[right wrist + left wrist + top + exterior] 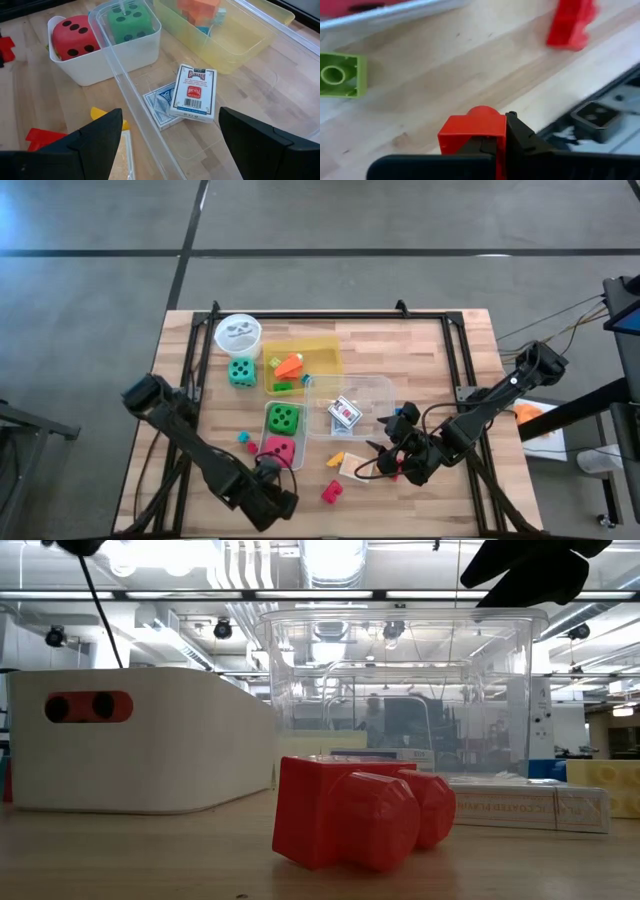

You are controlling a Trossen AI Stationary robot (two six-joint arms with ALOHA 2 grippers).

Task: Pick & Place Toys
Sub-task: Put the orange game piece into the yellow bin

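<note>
Pinching a red block [472,131], the left gripper [492,145] sits near the white tub [297,455]. Beside the tub, the right gripper [170,145] hangs spread above the clear box [131,95].

A red plastic block with two rounded studs [360,810] lies on its side on the wooden table top [120,860], close to the camera. Behind it stands a clear plastic box [400,690], with a flat cream-coloured card pack [520,808] lying at its base. To the side sits a white rounded bin [140,755], and a dark arm part [530,570] hangs in from above.
</note>
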